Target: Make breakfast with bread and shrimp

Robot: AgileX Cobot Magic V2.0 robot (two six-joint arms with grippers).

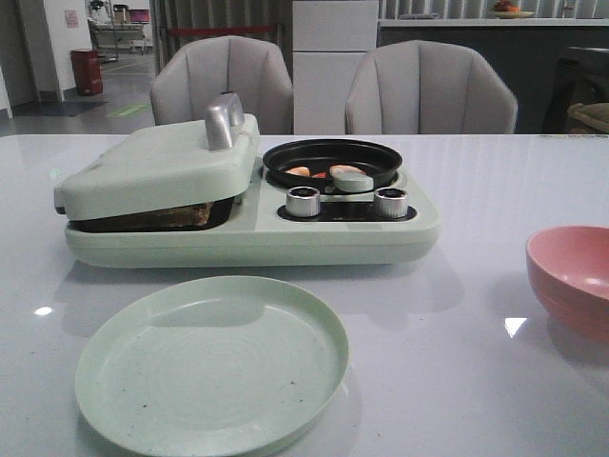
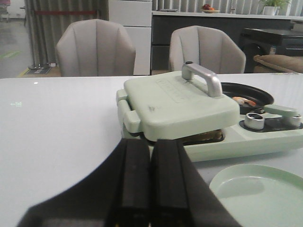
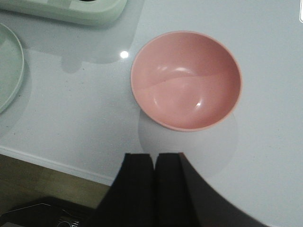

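Fingers [image 2: 149, 189] pressed together, left arm low, level.

Lowered lid [image 1: 157, 164] over bread [image 1: 181, 215]

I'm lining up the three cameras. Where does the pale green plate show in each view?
Front view: green plate, low centre-left, before the breakfast maker.
Left wrist view: lower right corner.
Right wrist view: sliver at left edge.
Shared landmark: the breakfast maker.
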